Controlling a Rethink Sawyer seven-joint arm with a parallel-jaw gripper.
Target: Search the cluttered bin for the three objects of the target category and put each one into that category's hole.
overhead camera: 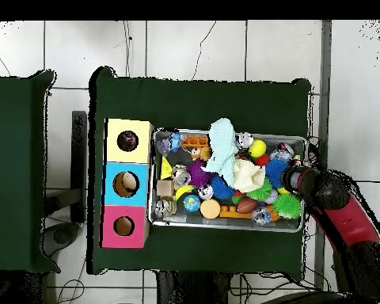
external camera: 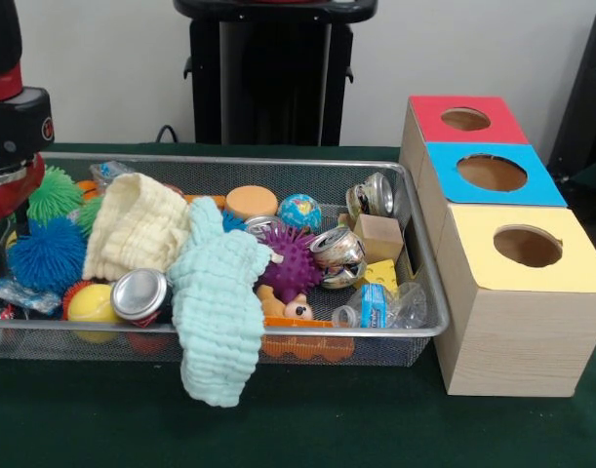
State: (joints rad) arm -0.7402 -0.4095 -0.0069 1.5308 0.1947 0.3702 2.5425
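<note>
Silver mesh bin (external camera: 426, 292) crammed with clutter; round hole (external camera: 528, 246) in yellow-topped box just beside it

The robot's arm (overhead camera: 336, 207) is thick and round, mostly red with black parts at the joints. Up close, its end (external camera: 13, 117) has a black block with a small round red mark, a red band above and a shiny red piece below.

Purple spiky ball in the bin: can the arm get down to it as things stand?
Probably yes. The purple spiky ball lies uncovered on top in the bin; the mint cloth only borders it. The arm is over the opposite end.
</note>
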